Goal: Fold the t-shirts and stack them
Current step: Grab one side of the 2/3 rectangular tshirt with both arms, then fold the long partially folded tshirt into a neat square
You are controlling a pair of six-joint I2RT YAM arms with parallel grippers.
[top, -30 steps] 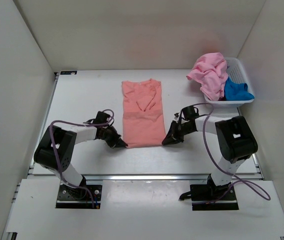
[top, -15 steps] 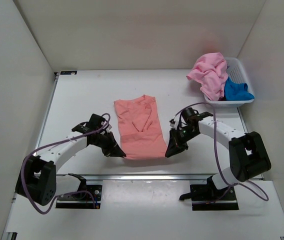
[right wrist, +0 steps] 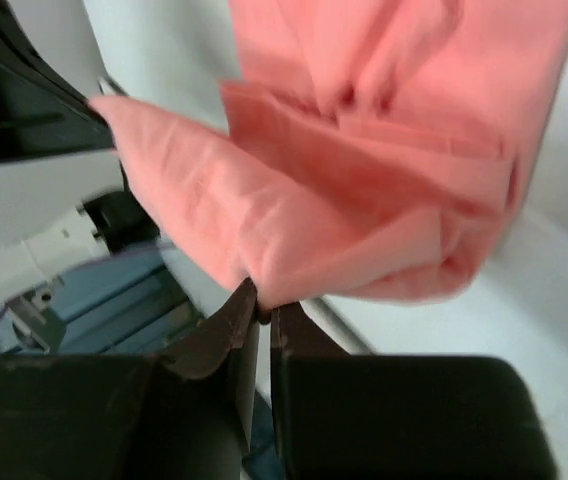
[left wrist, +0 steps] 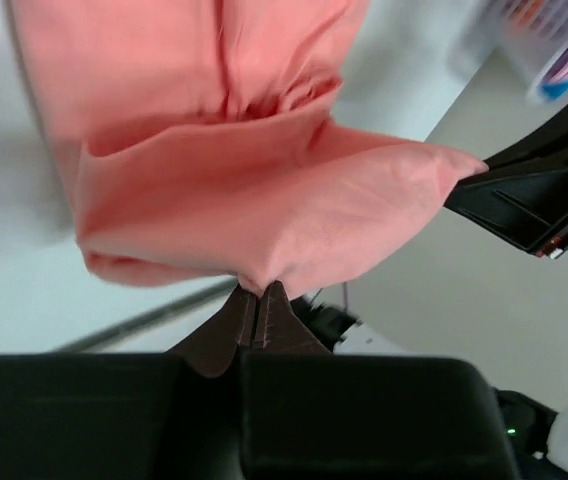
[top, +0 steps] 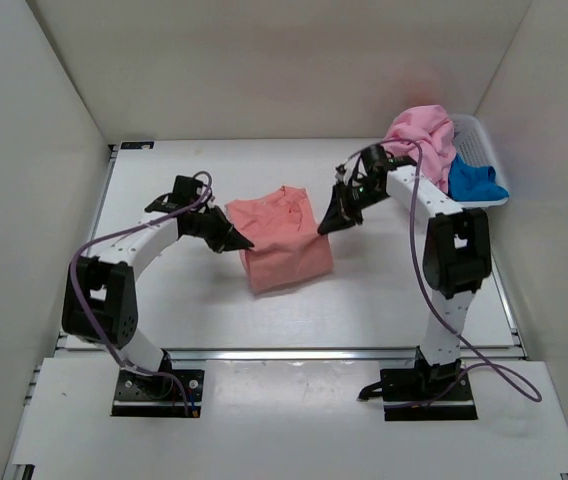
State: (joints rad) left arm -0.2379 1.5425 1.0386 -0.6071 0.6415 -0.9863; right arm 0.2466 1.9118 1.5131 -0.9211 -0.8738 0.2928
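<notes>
The salmon-coral t-shirt (top: pixel 282 240) lies mid-table, its near half lifted and doubled over toward the far half. My left gripper (top: pixel 246 243) is shut on the shirt's left hem corner, seen pinched in the left wrist view (left wrist: pixel 254 290). My right gripper (top: pixel 322 228) is shut on the right hem corner, seen in the right wrist view (right wrist: pixel 264 308). The coral cloth (left wrist: pixel 264 210) sags between both grippers. The lighter pink t-shirt (top: pixel 419 145) and the bright blue t-shirt (top: pixel 472 181) sit in the basket.
The white plastic basket (top: pixel 479 135) stands at the far right corner of the table. White walls enclose the table (top: pixel 164 290) on the left, back and right.
Both grippers have carried the shirt's near hem up and away from the arm bases toward the collar, folding the shirt in half. The shirt now looks shorter.
</notes>
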